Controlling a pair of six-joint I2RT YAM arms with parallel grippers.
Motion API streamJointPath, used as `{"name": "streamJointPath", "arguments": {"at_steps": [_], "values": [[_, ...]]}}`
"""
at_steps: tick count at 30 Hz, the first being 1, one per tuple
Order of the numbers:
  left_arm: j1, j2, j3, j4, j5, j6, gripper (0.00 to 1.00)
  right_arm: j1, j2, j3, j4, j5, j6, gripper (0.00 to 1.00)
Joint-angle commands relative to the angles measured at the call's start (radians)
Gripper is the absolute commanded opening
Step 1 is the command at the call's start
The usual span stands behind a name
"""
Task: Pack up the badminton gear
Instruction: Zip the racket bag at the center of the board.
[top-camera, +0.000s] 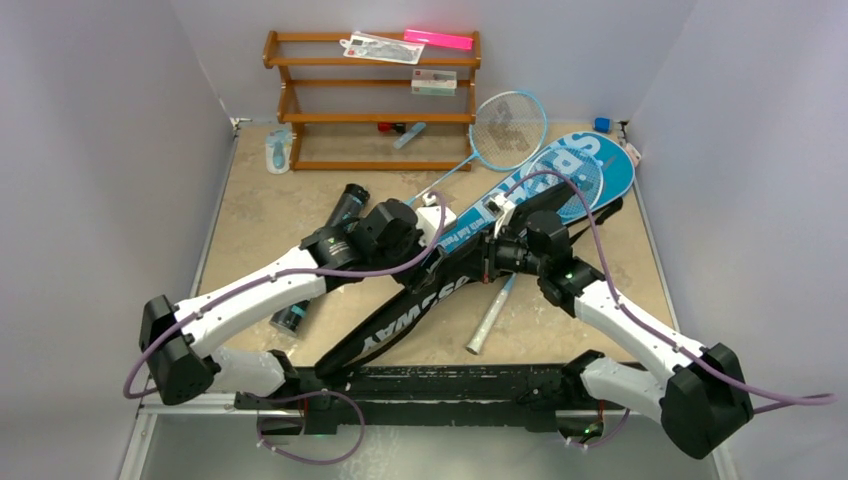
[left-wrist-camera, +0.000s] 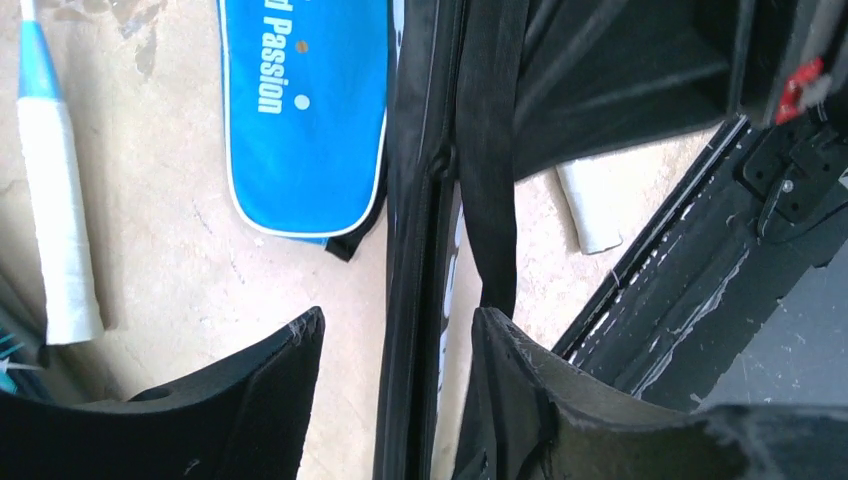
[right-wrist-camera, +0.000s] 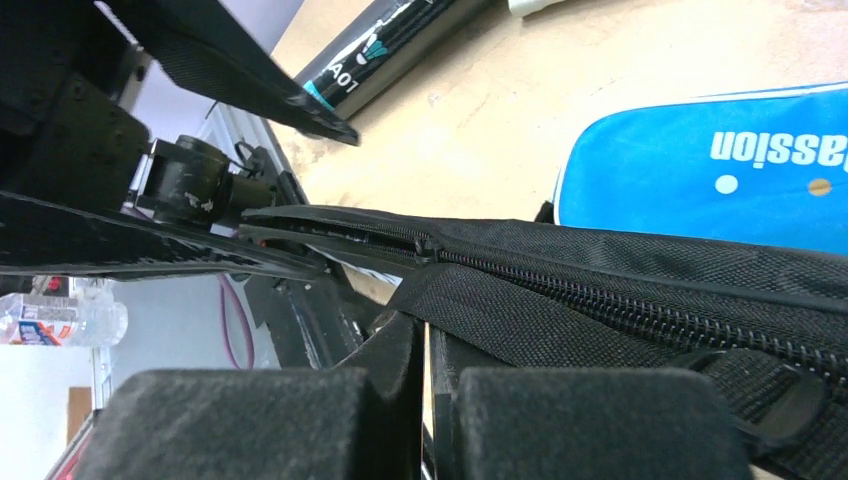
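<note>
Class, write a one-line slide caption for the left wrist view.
Open left fingers straddle the black racket cover, beside the blue racket cover.

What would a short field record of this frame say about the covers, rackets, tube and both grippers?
black CROSSWAY racket cover: diagonal across the table, zipper partly closed
blue SPORT racket cover: flat, far right
light-blue racket: loose, head near the wooden rack
white racket grip: pokes out from under the black cover
long black tube: lying left, partly under the left arm
left gripper: open, straddling the black cover's zipper edge
right gripper: shut, apparently pinching the black cover's webbing strap
</note>
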Motion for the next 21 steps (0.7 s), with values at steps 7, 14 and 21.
{"name": "streamJointPath", "arguments": {"at_steps": [7, 14, 21], "values": [[0.001, -0.097, -0.112, -0.038, 0.019, -0.089, 0.51, -0.028, -0.001, 0.080, -0.026, 0.032, -0.005, 0.00], [0.001, -0.077, -0.130, -0.067, 0.078, -0.080, 0.37, -0.046, 0.002, 0.098, -0.022, 0.000, -0.017, 0.00], [0.001, -0.043, -0.116, -0.028, 0.058, -0.070, 0.00, 0.014, 0.074, 0.125, 0.017, -0.108, -0.018, 0.00]]}}
